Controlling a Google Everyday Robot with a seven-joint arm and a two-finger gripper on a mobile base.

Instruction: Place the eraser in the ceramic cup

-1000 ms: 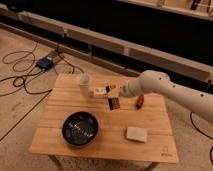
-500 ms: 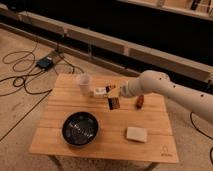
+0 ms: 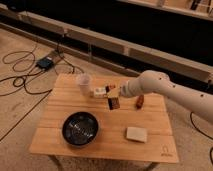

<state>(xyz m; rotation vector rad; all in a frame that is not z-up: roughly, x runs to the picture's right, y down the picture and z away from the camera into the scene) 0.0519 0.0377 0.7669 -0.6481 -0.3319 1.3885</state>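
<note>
The eraser [image 3: 113,102], a small dark block with orange-tan edges, is at the middle of the wooden table [image 3: 60,135], directly under the tip of my gripper [image 3: 106,93]. I cannot tell whether it is held or lies on the table. The white arm reaches in from the right. The ceramic cup [image 3: 84,83], small and white, stands upright at the table's back left, a short way left of the gripper and apart from it.
A wide black bowl [image 3: 80,128] sits front left. A cream-white pad [image 3: 135,134] lies front right. A reddish-brown oblong item [image 3: 139,101] lies right of the eraser, partly behind the arm. Cables and a blue box [image 3: 46,63] lie on the floor at the left.
</note>
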